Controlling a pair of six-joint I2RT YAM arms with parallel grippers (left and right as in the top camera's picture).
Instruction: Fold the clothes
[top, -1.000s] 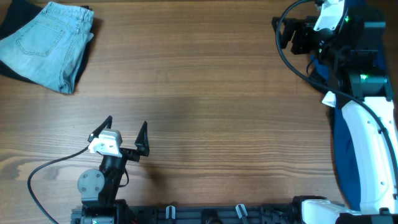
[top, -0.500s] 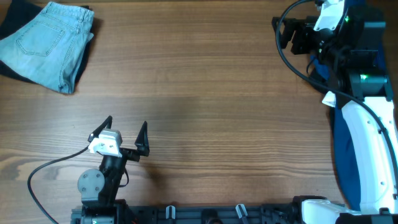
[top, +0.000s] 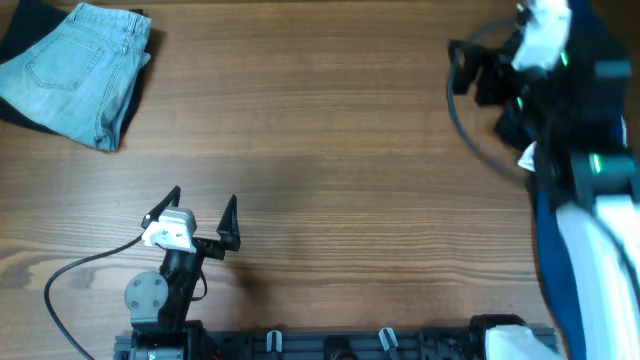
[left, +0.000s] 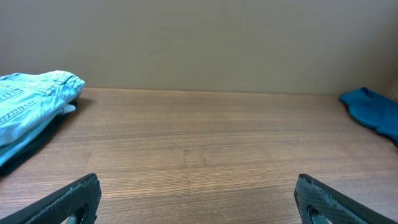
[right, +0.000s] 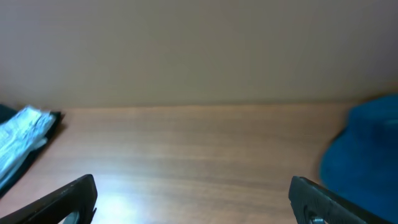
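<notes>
The light-blue denim shorts (top: 75, 70) lie folded at the table's far left corner, on top of a dark garment (top: 18, 20). They also show at the left of the left wrist view (left: 31, 102) and as a pale strip in the right wrist view (right: 22, 134). My left gripper (top: 203, 195) is open and empty near the front left, far from the shorts; its fingers frame bare wood (left: 198, 186). My right gripper (top: 468, 72) is open and empty at the far right, blurred by motion; its wrist view shows its fingers spread wide (right: 193, 183).
A blue cloth (top: 545, 225) lies at the right edge under my right arm, also seen in the left wrist view (left: 373, 112) and the right wrist view (right: 367, 143). A black cable (top: 75, 270) loops beside my left arm's base.
My right arm has shifted slightly to the right and is now blurred by motion. My left arm and the shorts have not moved.
</notes>
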